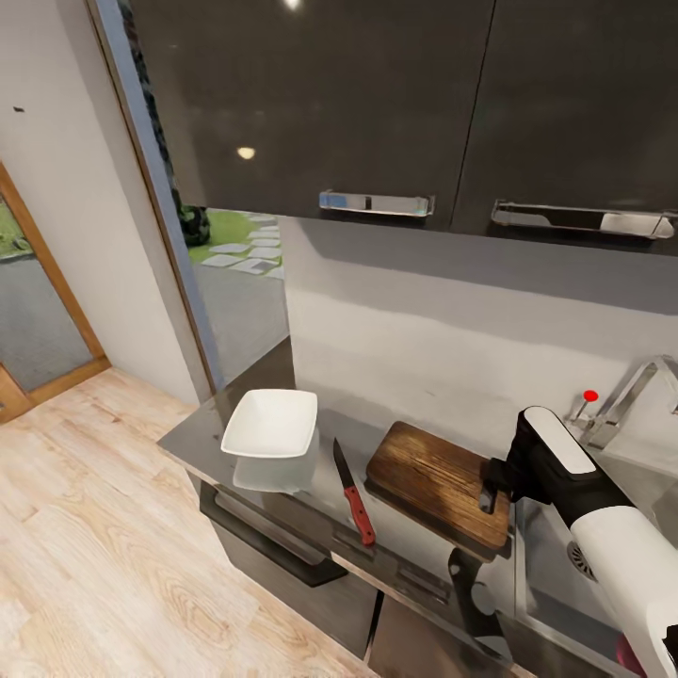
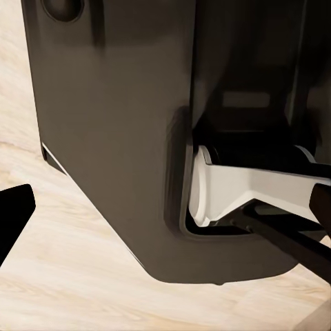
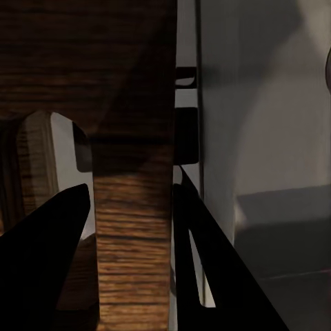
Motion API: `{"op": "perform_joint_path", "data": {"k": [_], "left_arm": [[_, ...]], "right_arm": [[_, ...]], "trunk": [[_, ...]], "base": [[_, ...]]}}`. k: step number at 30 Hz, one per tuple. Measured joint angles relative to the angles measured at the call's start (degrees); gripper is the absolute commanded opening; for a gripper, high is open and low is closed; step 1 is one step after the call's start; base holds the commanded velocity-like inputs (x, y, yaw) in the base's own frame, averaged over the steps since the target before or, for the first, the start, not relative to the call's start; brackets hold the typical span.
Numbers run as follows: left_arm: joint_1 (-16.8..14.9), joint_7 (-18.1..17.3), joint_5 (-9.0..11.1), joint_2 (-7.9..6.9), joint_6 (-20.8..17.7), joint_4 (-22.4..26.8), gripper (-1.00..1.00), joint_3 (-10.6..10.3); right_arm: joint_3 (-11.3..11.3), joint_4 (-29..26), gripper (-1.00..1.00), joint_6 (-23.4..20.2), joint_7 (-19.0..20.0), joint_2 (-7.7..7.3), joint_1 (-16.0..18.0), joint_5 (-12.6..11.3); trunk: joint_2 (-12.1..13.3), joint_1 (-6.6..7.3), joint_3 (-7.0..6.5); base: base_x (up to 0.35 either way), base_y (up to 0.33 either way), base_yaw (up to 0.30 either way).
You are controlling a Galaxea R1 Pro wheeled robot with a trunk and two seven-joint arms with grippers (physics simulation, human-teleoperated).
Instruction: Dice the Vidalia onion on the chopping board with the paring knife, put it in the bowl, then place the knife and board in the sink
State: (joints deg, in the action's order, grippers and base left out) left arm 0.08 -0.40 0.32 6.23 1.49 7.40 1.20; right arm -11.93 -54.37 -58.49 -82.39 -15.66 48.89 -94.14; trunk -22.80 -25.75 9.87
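Your right gripper (image 1: pixel 489 490) is clamped on the chopping board (image 1: pixel 435 482) at its end nearest the sink (image 1: pixel 603 527); in the right wrist view the two dark fingers (image 3: pixel 41 248) sit either side of the strip of wood by the oval handle slot, pressed against it. The chopping board (image 3: pixel 131 241) looks raised and tilted off the countertop (image 1: pixel 311 508), its gripped end overhanging the sink's rim. The paring knife (image 1: pixel 353 492) lies flat on the countertop just left of the board, apart from it, blade pointing toward the backsplash and red handle toward the front edge. The bowl (image 1: pixel 271 425) stands left of the knife near the countertop's left end, close to the corner. You have bare countertop between knife and board, and a strip along the front edge. The tap (image 1: pixel 626 400) and red knob (image 1: pixel 590 396) stand behind your right forearm, close to it, and the upper cabinets (image 1: pixel 377 104) hang overhead. Your left gripper (image 2: pixel 165 221) hangs low beside the robot's dark base over the wood floor (image 1: pixel 104 556); whether it is spread or closed you cannot tell
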Motion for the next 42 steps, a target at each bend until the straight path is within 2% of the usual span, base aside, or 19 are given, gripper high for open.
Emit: {"op": "perform_joint_path", "data": {"k": [19,27,42], "left_arm": [[0.0,0.0,0.0,0.0,0.0,0.0,1.0,0.0],[0.0,0.0,0.0,0.0,0.0,0.0,1.0,0.0],[0.0,0.0,0.0,0.0,0.0,0.0,1.0,0.0]], "right_arm": [[0.0,0.0,-1.0,0.0,0.0,0.0,0.0,0.0],[0.0,0.0,-1.0,0.0,0.0,0.01,0.0,0.0],[0.0,0.0,-1.0,0.1,0.0,0.0,0.0,-0.3]], "trunk": [[0.0,0.0,0.37],[0.0,0.0,0.38],[0.0,0.01,0.69]], "base": [[0.0,0.0,0.001],[0.0,0.0,0.133],[0.0,0.0,0.009]]}}
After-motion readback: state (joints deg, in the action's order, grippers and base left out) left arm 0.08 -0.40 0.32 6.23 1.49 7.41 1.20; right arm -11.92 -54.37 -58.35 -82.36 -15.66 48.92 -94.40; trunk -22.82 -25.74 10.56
